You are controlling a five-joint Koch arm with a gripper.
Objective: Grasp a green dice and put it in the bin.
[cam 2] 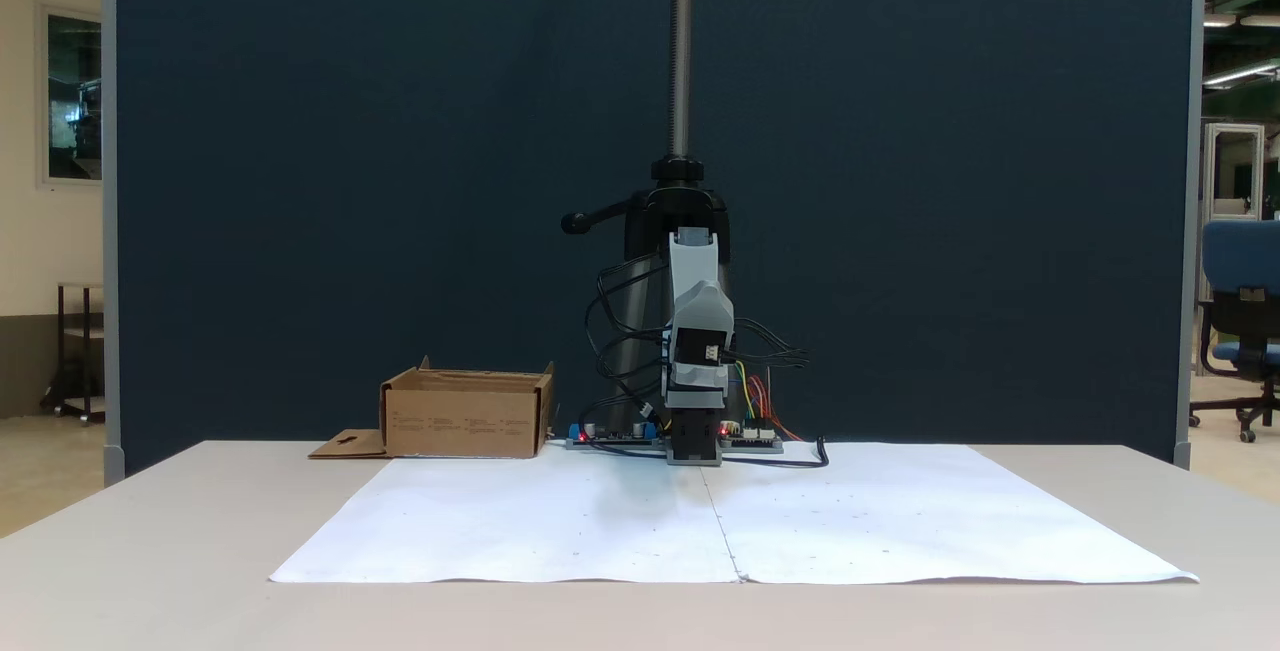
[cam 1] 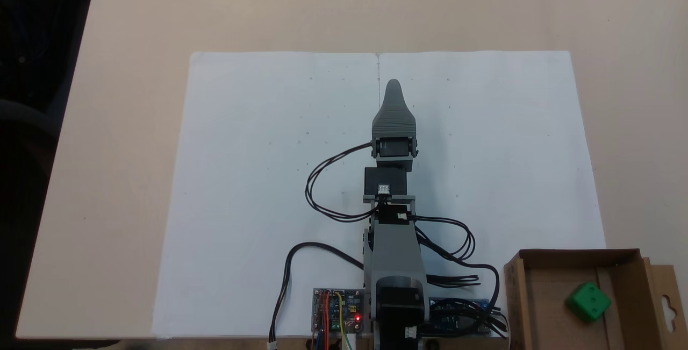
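Note:
The green dice (cam 1: 588, 301) lies inside the bin (cam 1: 570, 256), a shallow brown cardboard box at the lower right of a fixed view, against its inner divider strip. In the other fixed view the bin (cam 2: 465, 421) stands left of the arm's base, and its walls hide the dice. My gripper (cam 1: 393, 87) points away from the base, low over the middle of the white paper, far from the bin. Its ribbed grey upper jaw covers the lower one. In a fixed view the gripper (cam 2: 695, 447) faces the camera end-on, and nothing shows in it.
A large white paper sheet (cam 1: 258, 188) covers the tan table. Circuit boards (cam 1: 337, 311) and black cables (cam 1: 322, 188) sit around the arm's base. The bin's hang-tab flap (cam 1: 666, 301) lies flat beside it. A dark partition (cam 2: 400, 181) stands behind the table.

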